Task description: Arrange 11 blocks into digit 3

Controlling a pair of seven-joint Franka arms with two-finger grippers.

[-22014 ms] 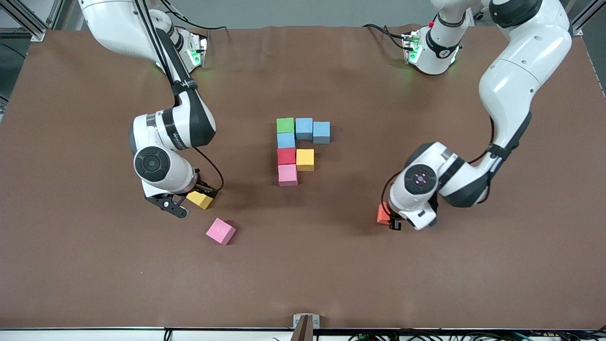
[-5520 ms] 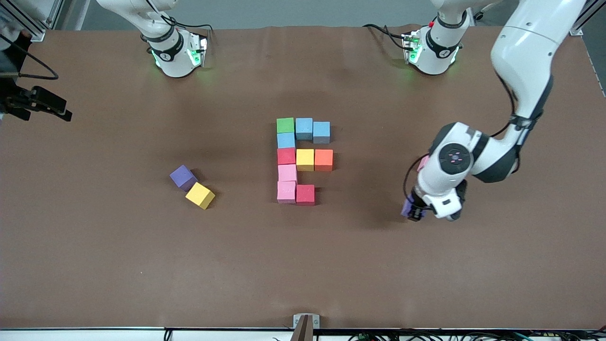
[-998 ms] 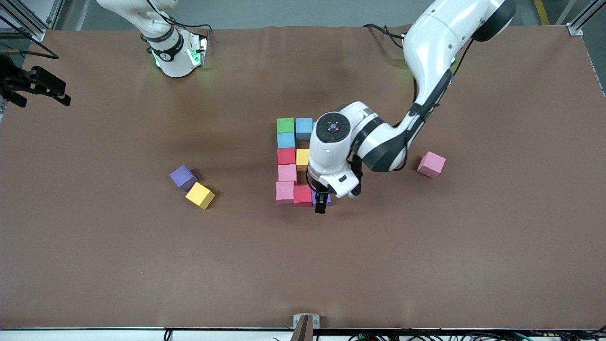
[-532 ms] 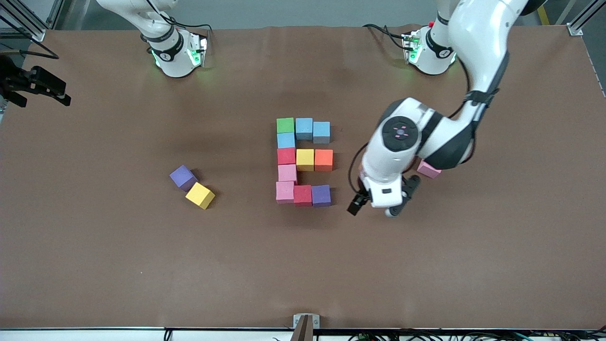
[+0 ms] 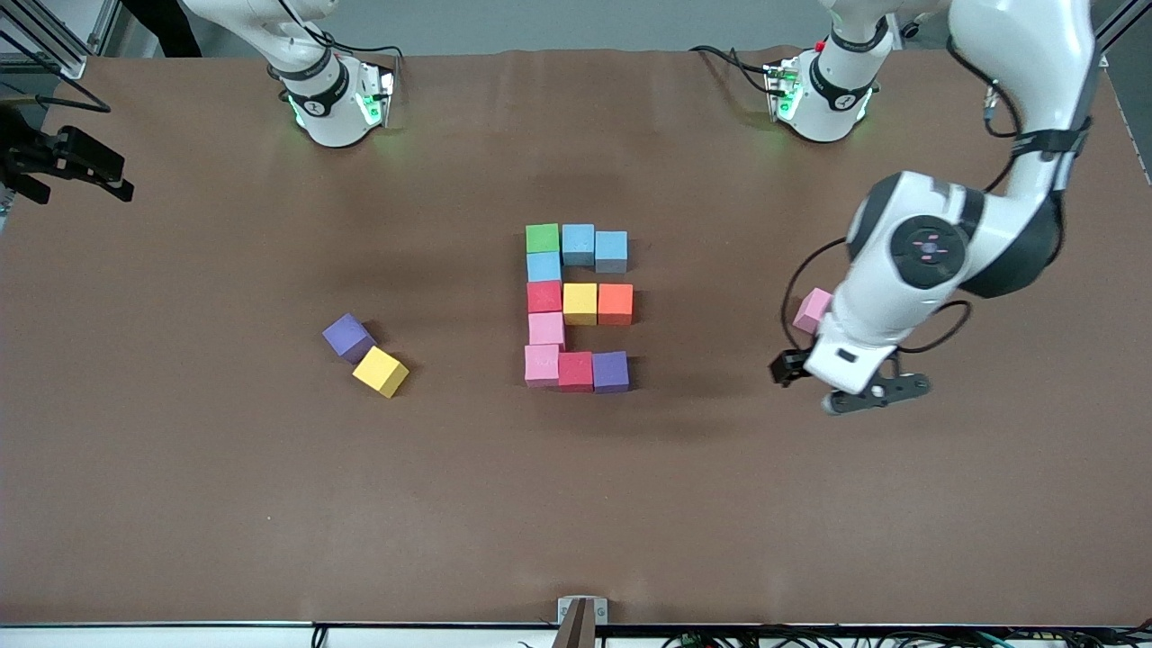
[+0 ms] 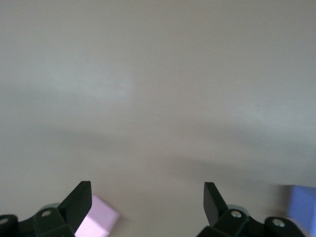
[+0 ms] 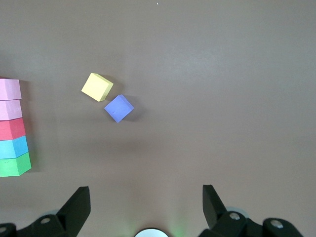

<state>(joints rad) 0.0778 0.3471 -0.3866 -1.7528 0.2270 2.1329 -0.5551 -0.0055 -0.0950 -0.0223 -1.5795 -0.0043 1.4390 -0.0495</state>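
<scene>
eleven cubes down, three spare blocks loose

front view: the digit 3 (image 5: 577,306) sits mid-table, cubes touching. they look light and soft, best pinched on two flat opposite faces. the left gripper (image 5: 848,382), jaws wide and empty, hovers just beside a stray pink block (image 5: 812,310); open table all round.

left wrist view: the pink block (image 6: 97,223) shows by one finger.

right wrist view: the right gripper (image 7: 146,207) waits, spread wide, high above the loose yellow block (image 7: 97,87) and purple block (image 7: 118,108).

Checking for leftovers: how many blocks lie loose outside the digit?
3. A purple block and a yellow block touch toward the right arm's end; a pink block sits toward the left arm's end, partly hidden by the left gripper.
</scene>
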